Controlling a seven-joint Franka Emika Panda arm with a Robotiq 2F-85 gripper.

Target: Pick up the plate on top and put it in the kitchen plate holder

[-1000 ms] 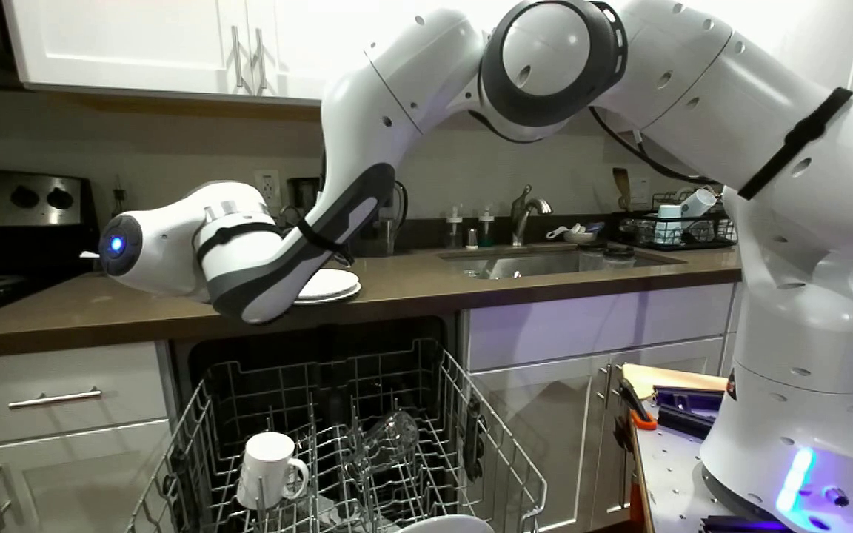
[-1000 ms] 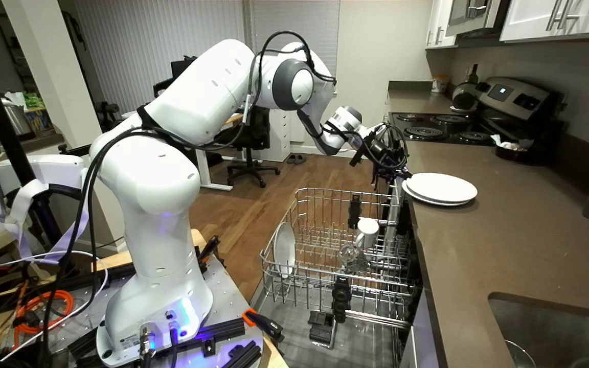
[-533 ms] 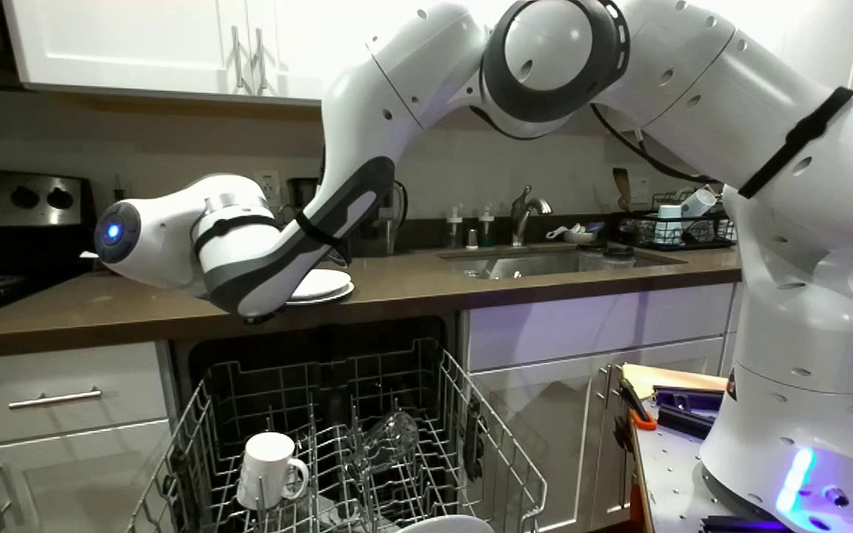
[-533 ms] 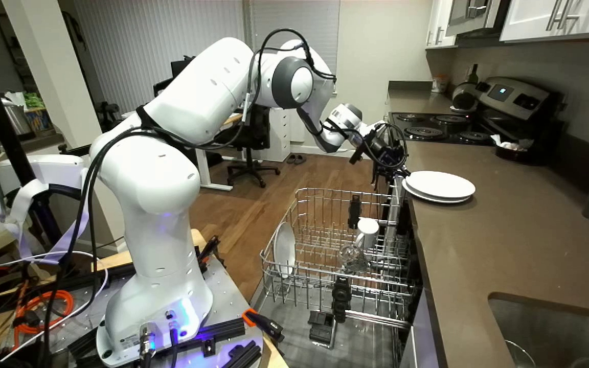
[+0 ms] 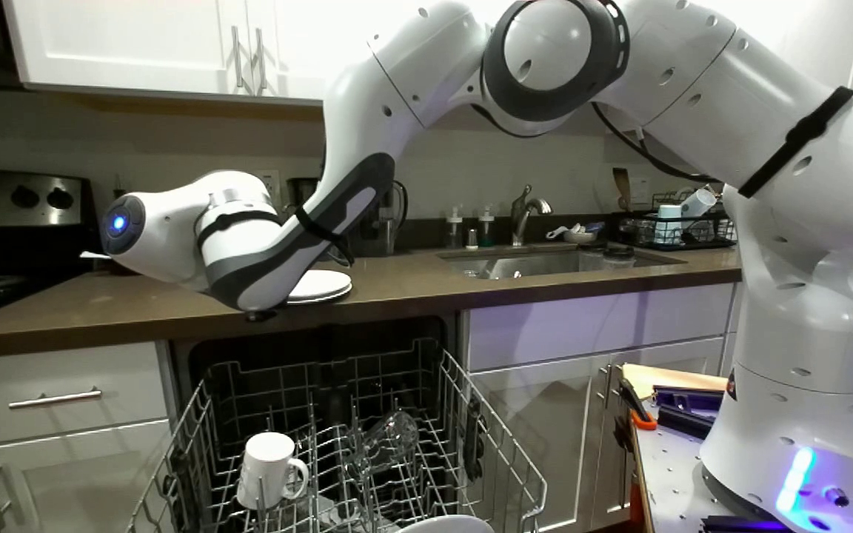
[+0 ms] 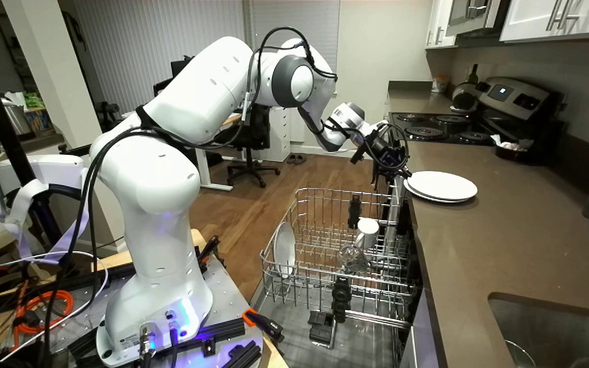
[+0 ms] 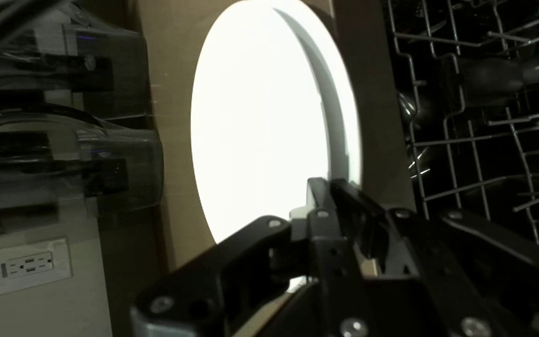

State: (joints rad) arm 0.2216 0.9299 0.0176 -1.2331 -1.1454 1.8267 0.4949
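Observation:
Two white plates are stacked at the counter's edge. The top plate (image 6: pixel 443 185) lies over the lower plate (image 6: pixel 433 200), whose rim shows below it. My gripper (image 7: pixel 329 182) is shut on the top plate's rim, with one fingertip over the bright face and the other in the dark gap under it. A grey gap parts the two rims in the wrist view; whether the plates still touch elsewhere cannot be seen. In an exterior view the arm hides the gripper and part of the plates. The kitchen plate holder, a wire rack (image 5: pixel 494 416), is pulled out below the counter.
Inside the rack are a white mug (image 5: pixel 265 470), a clear glass (image 5: pixel 393 438) and an upright white plate (image 6: pixel 284 250). Clear jugs (image 7: pixel 124 173) stand behind the stack along the wall. The stove (image 6: pixel 448 128) is at the counter's far end, the sink (image 6: pixel 555 317) at its near end.
The wrist has risen slightly. Both plates have shifted a little on the counter along with the gripper. The gripper has stayed shut on the rim; the rack's contents have not moved.

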